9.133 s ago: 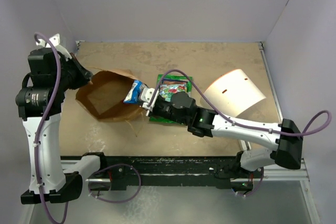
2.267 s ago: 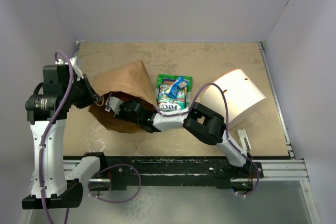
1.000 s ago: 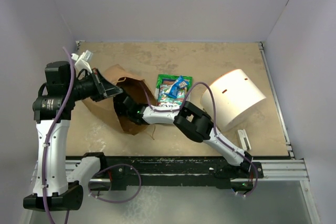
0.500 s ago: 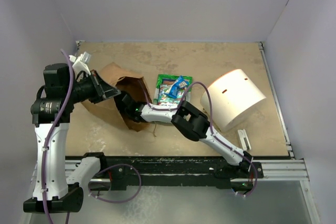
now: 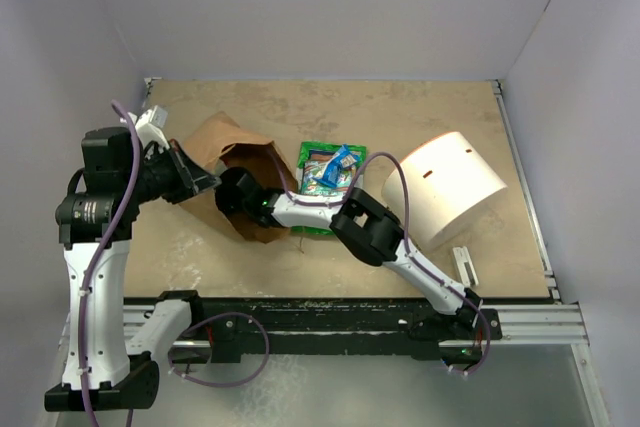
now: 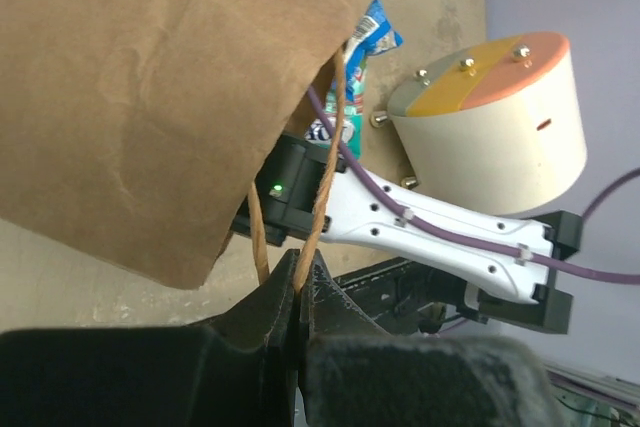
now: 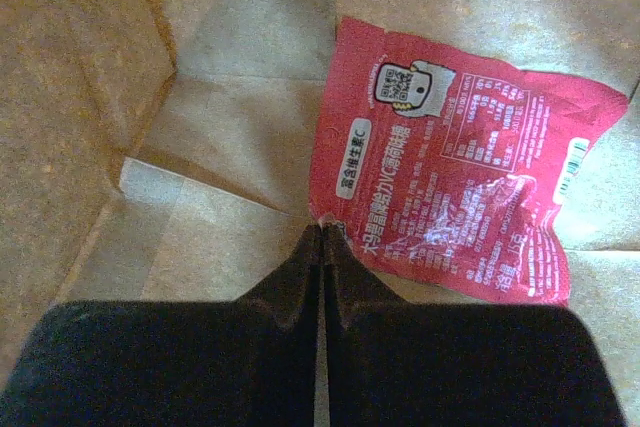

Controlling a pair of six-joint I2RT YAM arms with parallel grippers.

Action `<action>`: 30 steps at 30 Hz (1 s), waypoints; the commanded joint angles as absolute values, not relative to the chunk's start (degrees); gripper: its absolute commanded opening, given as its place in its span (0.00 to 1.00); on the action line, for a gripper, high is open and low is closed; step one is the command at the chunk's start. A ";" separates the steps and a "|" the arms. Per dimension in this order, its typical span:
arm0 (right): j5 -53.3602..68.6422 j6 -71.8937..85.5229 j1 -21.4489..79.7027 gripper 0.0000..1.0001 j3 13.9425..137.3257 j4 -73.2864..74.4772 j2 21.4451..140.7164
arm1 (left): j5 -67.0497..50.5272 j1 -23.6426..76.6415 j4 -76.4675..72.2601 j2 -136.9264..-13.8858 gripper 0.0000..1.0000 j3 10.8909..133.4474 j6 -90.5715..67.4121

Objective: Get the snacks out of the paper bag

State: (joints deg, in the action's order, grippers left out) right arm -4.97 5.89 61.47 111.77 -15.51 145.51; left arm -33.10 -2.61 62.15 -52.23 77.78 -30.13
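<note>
Tabletop; right gripper in bag, perhaps on red packet

Red packet reads "富含维生素C" (beside a QR code).

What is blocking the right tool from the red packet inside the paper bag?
Nothing visible. The right tool, shut, has its tips at the corner of the red packet, which lies on the floor of the paper bag. Whether it pinches that corner I cannot tell.
</note>
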 commanded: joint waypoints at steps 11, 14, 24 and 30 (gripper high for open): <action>-25.20 -7.58 66.72 0.00 110.55 -16.05 137.40 | -22.14 -2.73 65.70 -50.36 0.00 77.78 -28.83; -24.33 -7.12 66.71 0.00 110.30 -15.68 137.08 | -22.36 -2.72 65.39 -50.76 0.00 78.75 -28.59; -16.41 -8.37 66.63 0.00 92.56 -28.28 127.78 | -16.98 -2.77 67.58 -50.97 0.00 81.75 -25.89; -11.32 -11.99 66.49 0.00 83.07 -38.74 123.07 | -17.80 -2.73 67.15 -50.66 0.00 80.73 -25.86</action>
State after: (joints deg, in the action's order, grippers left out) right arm -16.47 -9.21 66.72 85.67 -25.82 128.35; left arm -18.59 -2.61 68.16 -51.13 79.64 -27.18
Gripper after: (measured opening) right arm 0.005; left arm 0.009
